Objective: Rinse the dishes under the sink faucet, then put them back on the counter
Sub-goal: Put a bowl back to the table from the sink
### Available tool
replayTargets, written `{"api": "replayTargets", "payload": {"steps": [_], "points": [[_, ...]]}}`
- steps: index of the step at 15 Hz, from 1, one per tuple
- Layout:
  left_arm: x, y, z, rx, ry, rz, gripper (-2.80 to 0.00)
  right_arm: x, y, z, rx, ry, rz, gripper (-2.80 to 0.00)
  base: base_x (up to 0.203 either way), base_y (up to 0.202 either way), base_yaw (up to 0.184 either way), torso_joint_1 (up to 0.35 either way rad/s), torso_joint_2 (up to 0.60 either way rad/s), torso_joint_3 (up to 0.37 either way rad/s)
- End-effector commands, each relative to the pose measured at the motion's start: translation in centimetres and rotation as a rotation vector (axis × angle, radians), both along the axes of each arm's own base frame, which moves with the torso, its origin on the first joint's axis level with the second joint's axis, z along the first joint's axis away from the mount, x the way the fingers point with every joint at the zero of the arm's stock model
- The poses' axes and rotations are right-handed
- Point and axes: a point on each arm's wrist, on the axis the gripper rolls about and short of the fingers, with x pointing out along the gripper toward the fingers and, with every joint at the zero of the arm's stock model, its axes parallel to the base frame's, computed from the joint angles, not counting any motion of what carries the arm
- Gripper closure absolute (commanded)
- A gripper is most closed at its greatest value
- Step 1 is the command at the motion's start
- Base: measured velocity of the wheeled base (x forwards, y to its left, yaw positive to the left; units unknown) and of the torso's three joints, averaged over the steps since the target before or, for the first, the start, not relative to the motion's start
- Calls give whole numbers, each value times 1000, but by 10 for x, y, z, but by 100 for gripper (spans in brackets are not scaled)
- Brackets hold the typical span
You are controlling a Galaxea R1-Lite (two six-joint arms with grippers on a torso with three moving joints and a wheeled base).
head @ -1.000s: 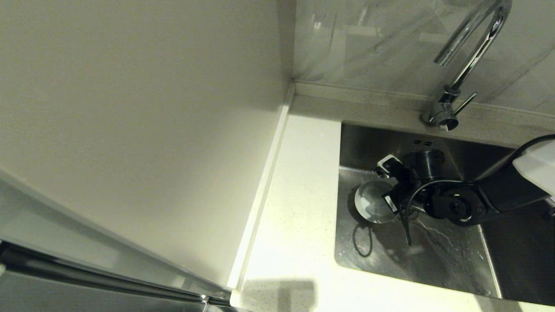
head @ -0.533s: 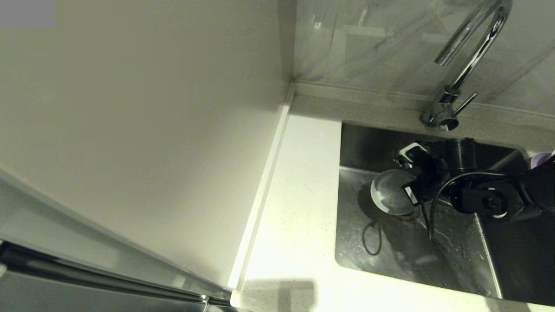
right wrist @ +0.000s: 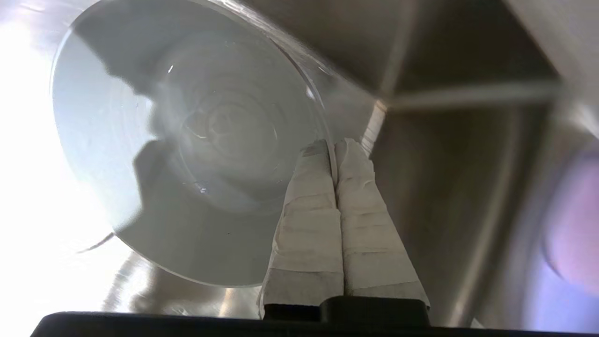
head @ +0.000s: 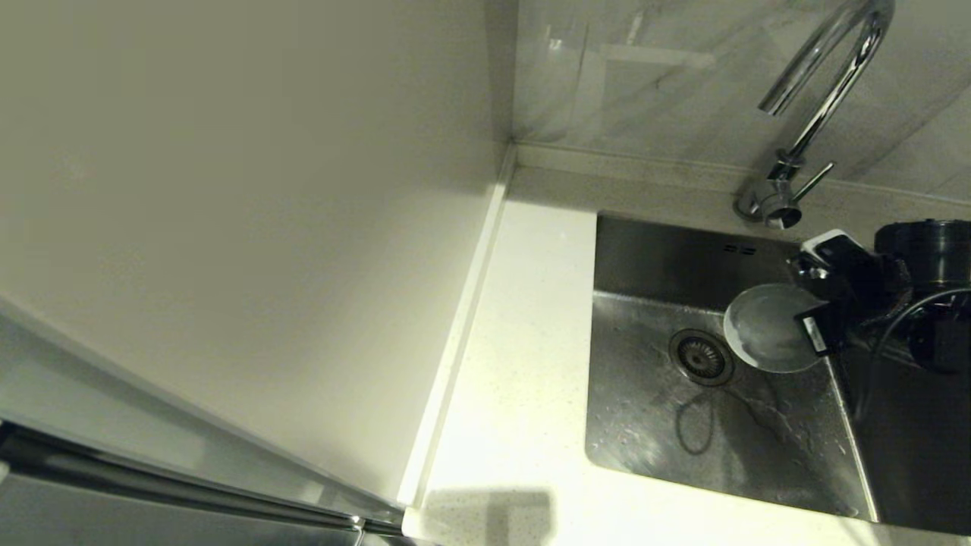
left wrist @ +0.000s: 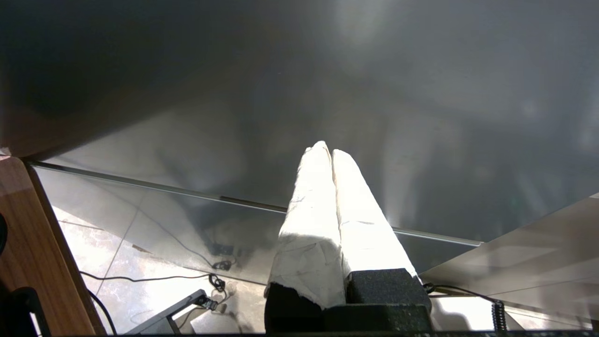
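Head view: right hand (head: 810,322) pinches bowl (head: 762,327) rim above sink (head: 645,425).

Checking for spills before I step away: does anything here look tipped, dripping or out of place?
Nothing spilled or damaged. The right end effector holds the bowl by its rim, tilted, above the sink, whose floor is wet with droplets. The faucet shows no stream.

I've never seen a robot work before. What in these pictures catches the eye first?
The right gripper pinches the rim of a small pale bowl, held above the right side of the steel sink. A tall chrome faucet arches behind it, no water visibly running. The round drain sits bare beside the bowl.
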Motion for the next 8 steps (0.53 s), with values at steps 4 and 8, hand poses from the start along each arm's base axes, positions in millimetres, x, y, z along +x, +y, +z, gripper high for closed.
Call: {"api": "replayTargets", "payload": {"steps": [4, 8], "points": [[0, 0, -1, 0, 3, 0, 0, -32, -52, 48, 25, -48, -117, 0, 0, 0, 0, 0, 0, 0], [0, 0, -1, 0, 3, 0, 0, -60, -101, 56, 71, -16, -240, 0, 0, 0, 0, 0, 0, 0]]}}
